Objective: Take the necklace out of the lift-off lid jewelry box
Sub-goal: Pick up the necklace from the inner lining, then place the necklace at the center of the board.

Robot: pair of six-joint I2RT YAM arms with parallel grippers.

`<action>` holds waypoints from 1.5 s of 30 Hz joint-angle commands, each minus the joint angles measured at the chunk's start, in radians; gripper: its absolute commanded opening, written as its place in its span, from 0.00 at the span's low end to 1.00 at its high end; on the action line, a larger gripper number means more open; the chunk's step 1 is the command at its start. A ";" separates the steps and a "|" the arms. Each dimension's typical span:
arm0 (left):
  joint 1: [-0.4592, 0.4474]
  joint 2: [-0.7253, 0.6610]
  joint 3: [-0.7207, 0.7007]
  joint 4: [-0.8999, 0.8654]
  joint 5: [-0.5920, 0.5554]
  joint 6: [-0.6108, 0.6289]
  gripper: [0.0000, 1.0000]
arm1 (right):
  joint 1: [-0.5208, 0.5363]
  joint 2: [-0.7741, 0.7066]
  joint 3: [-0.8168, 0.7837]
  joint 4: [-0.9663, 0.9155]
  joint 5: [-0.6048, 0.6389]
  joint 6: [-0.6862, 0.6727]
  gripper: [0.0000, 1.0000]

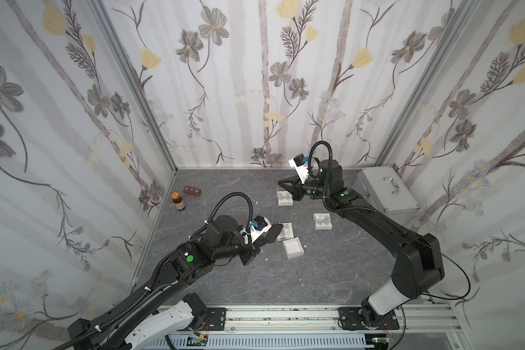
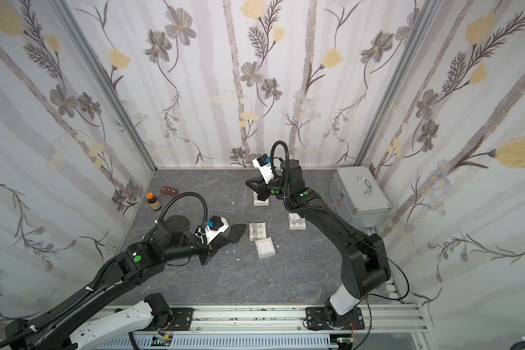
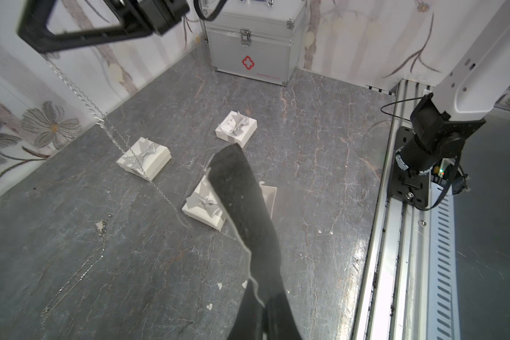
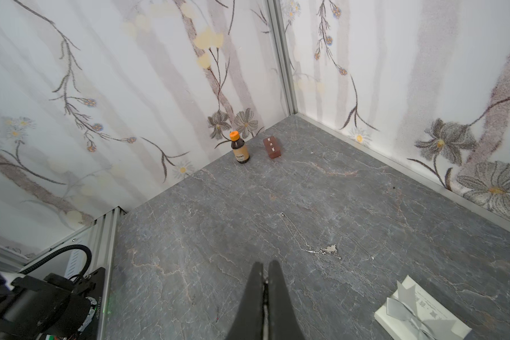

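Note:
My right gripper is raised at the back, shut on the thin silver necklace. The chain hangs from it and slants past a closed white bow box down to the table. The white jewelry box base stands open, and its inside looks bare. Its bow-topped lid lies beside it. My left gripper is shut on a flat black insert pad, held near the lid. The pad hides part of the box base in the left wrist view.
Another closed bow box sits mid-right. A second thin chain lies loose on the table. A silver metal case fills the back right corner. A brown bottle and a brown block stand at the back left.

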 commanded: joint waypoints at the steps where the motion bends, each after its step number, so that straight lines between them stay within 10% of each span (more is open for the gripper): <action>1: 0.002 -0.023 -0.012 0.104 -0.129 -0.051 0.00 | 0.016 0.056 0.052 -0.067 0.032 -0.042 0.00; 14: 0.071 -0.098 -0.019 0.158 -0.543 -0.216 0.00 | 0.111 0.330 0.319 -0.173 0.028 -0.049 0.00; 28: 0.408 -0.145 -0.011 0.144 -0.372 -0.389 0.00 | 0.232 0.671 0.680 -0.201 -0.060 0.049 0.00; 45: 0.469 -0.127 -0.030 0.209 -0.286 -0.414 0.00 | 0.255 0.736 0.787 -0.196 -0.053 0.086 0.01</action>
